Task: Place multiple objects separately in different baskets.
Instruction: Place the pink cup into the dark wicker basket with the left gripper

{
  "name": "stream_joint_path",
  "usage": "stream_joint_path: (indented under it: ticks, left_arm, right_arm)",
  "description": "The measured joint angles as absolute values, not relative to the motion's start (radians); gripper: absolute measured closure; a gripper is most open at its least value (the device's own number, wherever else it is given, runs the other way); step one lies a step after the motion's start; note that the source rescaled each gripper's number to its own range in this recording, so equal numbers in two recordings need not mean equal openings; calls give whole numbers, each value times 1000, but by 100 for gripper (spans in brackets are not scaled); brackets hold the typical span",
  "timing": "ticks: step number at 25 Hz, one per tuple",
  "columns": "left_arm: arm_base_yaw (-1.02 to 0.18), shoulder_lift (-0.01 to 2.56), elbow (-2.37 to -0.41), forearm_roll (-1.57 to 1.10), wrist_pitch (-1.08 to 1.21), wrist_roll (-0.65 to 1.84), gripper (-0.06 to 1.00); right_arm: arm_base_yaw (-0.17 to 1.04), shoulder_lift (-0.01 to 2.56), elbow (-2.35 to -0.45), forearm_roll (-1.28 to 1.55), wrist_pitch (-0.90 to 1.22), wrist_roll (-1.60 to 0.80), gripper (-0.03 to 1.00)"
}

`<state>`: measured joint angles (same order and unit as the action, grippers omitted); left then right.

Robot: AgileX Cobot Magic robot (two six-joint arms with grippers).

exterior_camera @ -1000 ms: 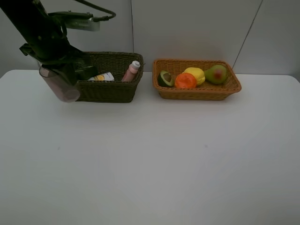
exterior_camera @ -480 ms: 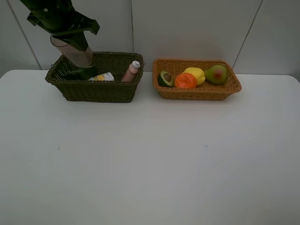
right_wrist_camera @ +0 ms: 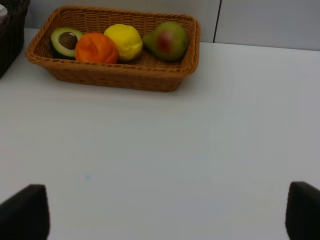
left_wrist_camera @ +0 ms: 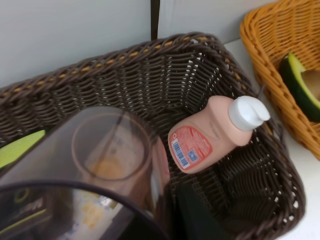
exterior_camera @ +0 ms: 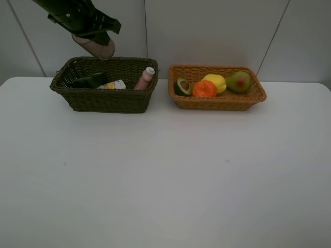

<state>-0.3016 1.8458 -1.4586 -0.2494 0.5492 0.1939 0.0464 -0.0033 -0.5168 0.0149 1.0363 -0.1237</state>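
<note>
My left gripper point(exterior_camera: 92, 37) is shut on the translucent mauve cup point(exterior_camera: 96, 48), which hangs tilted above the back rim of the dark basket point(exterior_camera: 111, 102). The left wrist view looks through the cup point(left_wrist_camera: 102, 160) into that basket point(left_wrist_camera: 150, 55). In it lie the pink bottle point(exterior_camera: 145, 78), also shown point(left_wrist_camera: 210, 136) in the left wrist view, the white and yellow bottle point(exterior_camera: 113, 85) and the black pump bottle point(exterior_camera: 89, 81). The light basket point(exterior_camera: 220, 102) holds the avocado point(exterior_camera: 182, 86), orange point(exterior_camera: 205, 89), lemon point(exterior_camera: 216, 82) and pear point(exterior_camera: 238, 81). My right gripper point(right_wrist_camera: 162, 217) is open over bare table.
The two baskets stand side by side at the back of the white table point(exterior_camera: 165, 175), close to the wall. In the right wrist view the light basket point(right_wrist_camera: 115, 75) sits ahead of the open fingers point(right_wrist_camera: 22, 215).
My left gripper carried the cup up and to the right, from beside the dark basket's left end to above its back rim. The right gripper shows no earlier view.
</note>
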Motion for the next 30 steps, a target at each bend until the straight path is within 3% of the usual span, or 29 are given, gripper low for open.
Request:
stream_joint_path:
  ticks: [30]
  left_arm:
    - [-344,2009,-1459,-346,337,283,94]
  right_arm:
    - [46,-3,-517,15,1036,-124,-3]
